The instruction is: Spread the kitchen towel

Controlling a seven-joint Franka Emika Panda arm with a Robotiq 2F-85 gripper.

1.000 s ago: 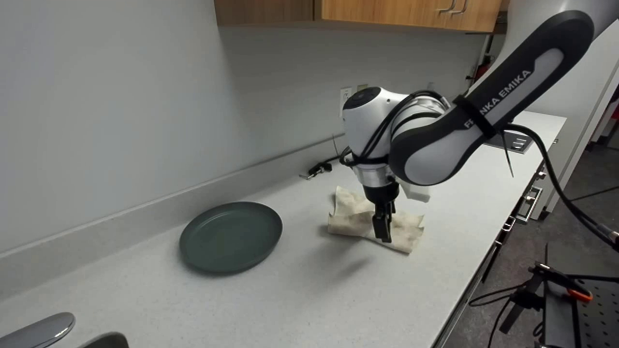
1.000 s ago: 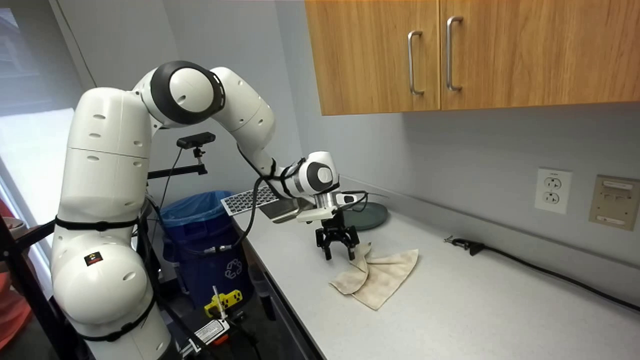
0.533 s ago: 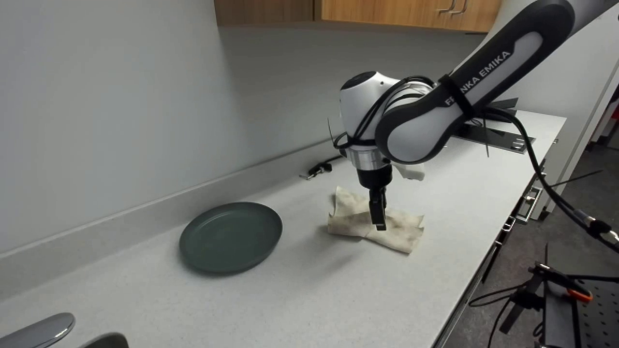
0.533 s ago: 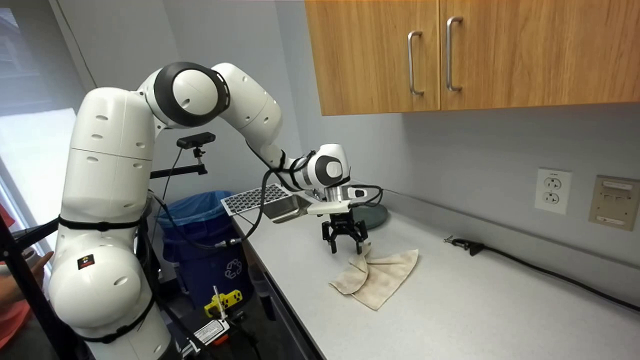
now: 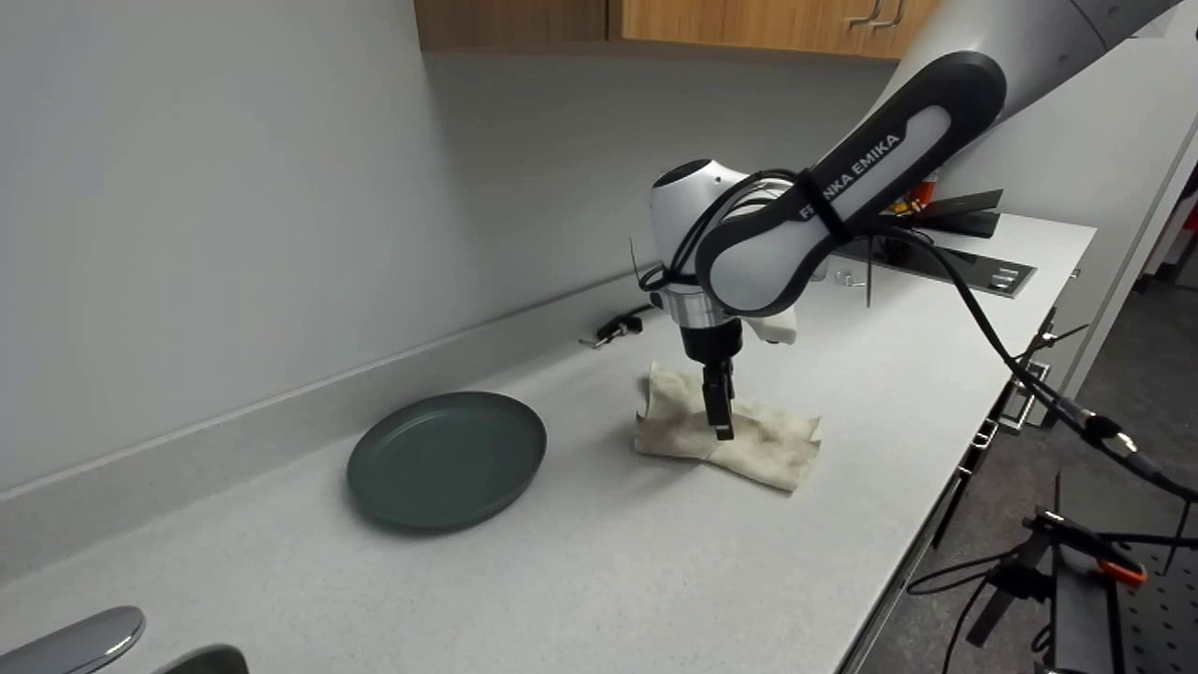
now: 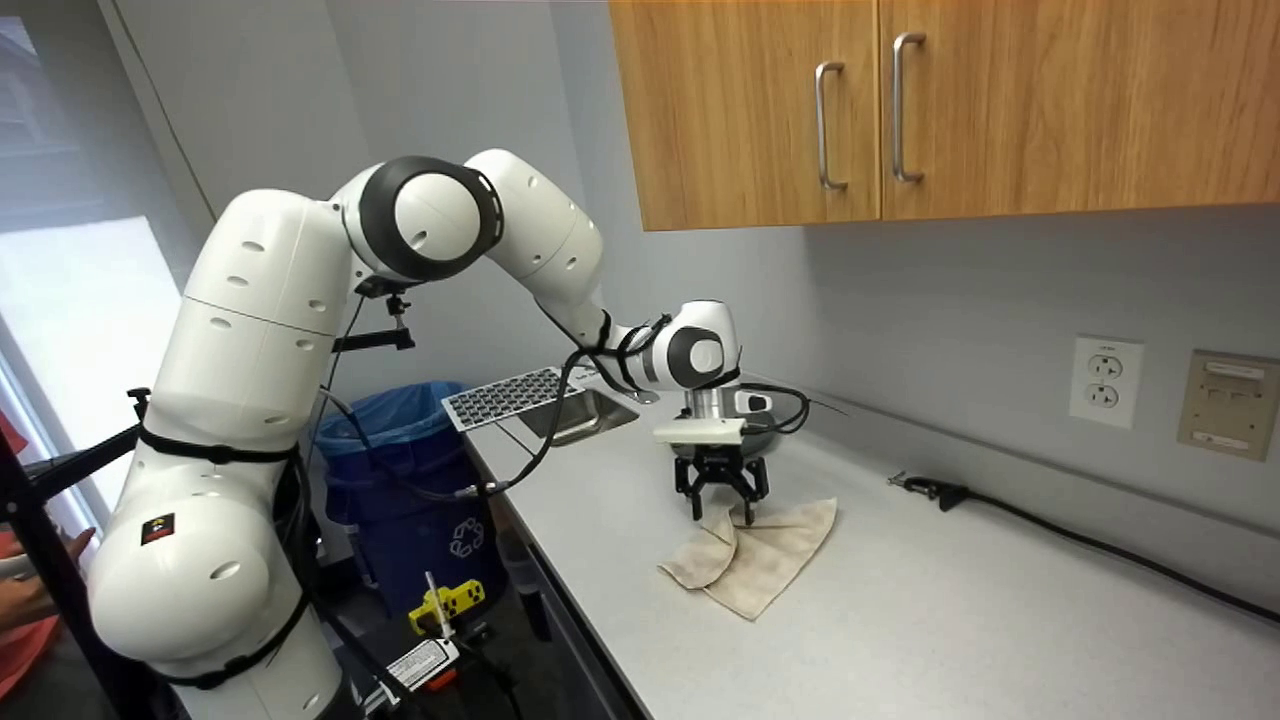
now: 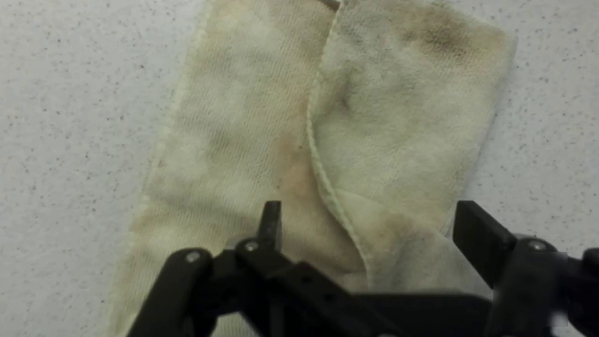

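The kitchen towel, a beige cloth with brownish blotches, lies partly folded on the white counter (image 5: 599,580); it shows in both exterior views as the towel (image 5: 775,445) and the same towel (image 6: 780,555). In the wrist view a folded-over flap (image 7: 402,107) covers the right part of the towel (image 7: 234,117), its stitched edge curving down the middle. My gripper (image 7: 368,210) points down over the cloth, jaws wide apart. Its left finger is over the lower layer, its right one by the flap's outer edge. Nothing is gripped. Whether the fingertips touch the cloth I cannot tell.
A round dark green plate (image 5: 449,459) stands near the wall, beside the towel. A black clamp with a cable (image 6: 935,490) lies along the backsplash. The sink (image 6: 590,418) lies at the counter's far end, and wooden cabinets (image 6: 960,110) hang above.
My gripper has shifted toward the wall, over the towel's raised fold. The towel has not visibly moved.
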